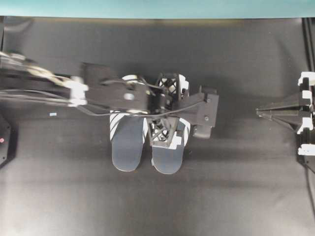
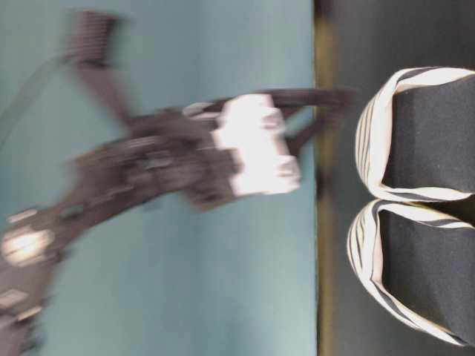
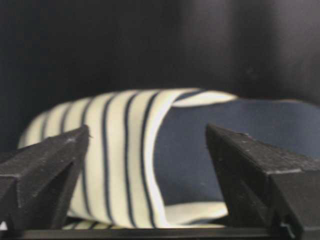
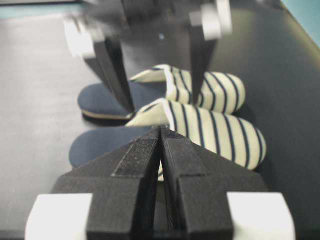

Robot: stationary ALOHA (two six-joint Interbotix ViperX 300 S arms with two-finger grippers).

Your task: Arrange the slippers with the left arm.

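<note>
Robot lab: black tabletop (image 1: 236,187), teal backdrop (image 1: 157,7).

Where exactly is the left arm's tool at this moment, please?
In the overhead view the left tool hangs open above the right-hand one of the slippers, which lie side by side at mid-table.

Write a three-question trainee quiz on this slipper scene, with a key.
1. True or false: the left gripper is clamped on a slipper.
2. How do the slippers lie: A) side by side, B) stacked, C) far apart?
3. Fill in: the right gripper has its jaws ____.

Key: 1 false, its jaws stand open above the slippers; 2 A; 3 shut.
</note>
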